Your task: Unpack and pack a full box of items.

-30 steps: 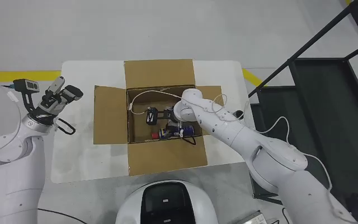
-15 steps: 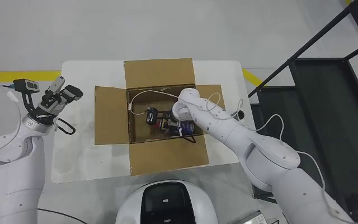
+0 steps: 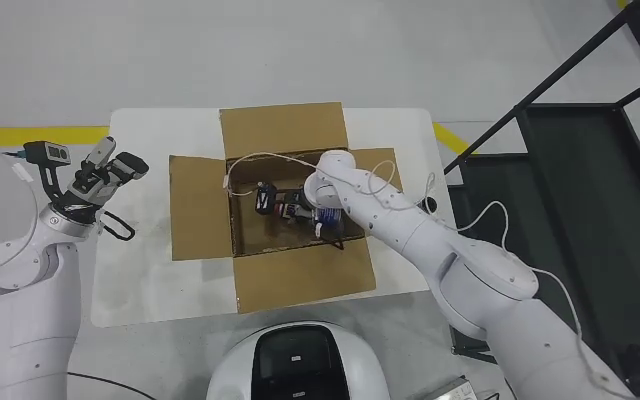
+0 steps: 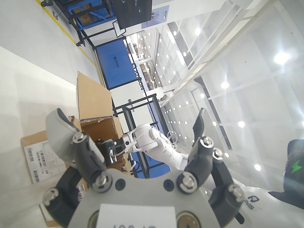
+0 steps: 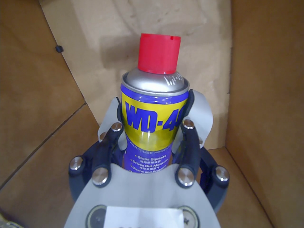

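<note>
Two fingers of the right gripper (image 5: 154, 99) clamp the spray can (image 5: 153, 119), not yet raised from where it lay in the cardboard box (image 3: 285, 130). Left gripper (image 4: 129, 117) stays spread open by the table's (image 3: 150, 290) left edge.

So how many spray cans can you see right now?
1: a red-capped spray can held in the right gripper, inside the cardboard box. The right arm covers part of the box, so others may be hidden.
</note>
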Robot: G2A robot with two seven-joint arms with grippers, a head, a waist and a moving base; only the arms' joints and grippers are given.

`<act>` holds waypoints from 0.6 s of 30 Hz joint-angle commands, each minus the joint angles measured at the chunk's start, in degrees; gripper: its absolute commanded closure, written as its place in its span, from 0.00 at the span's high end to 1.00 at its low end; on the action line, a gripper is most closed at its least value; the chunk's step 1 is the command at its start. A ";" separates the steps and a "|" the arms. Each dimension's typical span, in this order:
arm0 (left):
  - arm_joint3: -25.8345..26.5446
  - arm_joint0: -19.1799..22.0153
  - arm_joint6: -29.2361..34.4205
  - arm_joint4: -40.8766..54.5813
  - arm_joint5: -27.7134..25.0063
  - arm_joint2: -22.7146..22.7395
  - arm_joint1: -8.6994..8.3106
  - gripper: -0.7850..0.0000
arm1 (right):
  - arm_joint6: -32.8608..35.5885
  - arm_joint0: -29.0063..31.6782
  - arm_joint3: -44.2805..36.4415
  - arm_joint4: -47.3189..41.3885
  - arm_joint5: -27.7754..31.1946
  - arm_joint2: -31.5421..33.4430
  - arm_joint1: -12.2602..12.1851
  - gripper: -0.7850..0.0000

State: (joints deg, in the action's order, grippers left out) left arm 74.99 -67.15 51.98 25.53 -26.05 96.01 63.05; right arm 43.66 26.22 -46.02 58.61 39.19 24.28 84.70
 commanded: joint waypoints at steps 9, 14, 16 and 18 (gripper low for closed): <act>0.00 0.00 0.00 0.00 0.00 0.00 0.00 1.00 | 0.58 3.76 -11.45 0.98 -1.00 8.38 -5.31 0.00; 0.00 0.00 0.00 0.00 0.00 0.00 0.00 1.00 | -1.67 8.56 -19.60 1.08 1.38 15.43 -9.08 0.00; 0.00 0.00 0.00 0.00 0.00 0.00 0.00 1.00 | -3.81 11.16 -23.41 0.86 3.75 18.69 -10.64 0.00; 0.00 0.00 0.00 0.00 0.00 0.00 0.00 1.00 | -5.91 13.88 -27.29 1.53 5.76 22.21 -12.20 0.00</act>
State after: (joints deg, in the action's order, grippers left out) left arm 74.99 -67.15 51.98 25.53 -26.05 96.01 63.05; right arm 39.02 38.44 -70.83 59.71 43.75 44.19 73.41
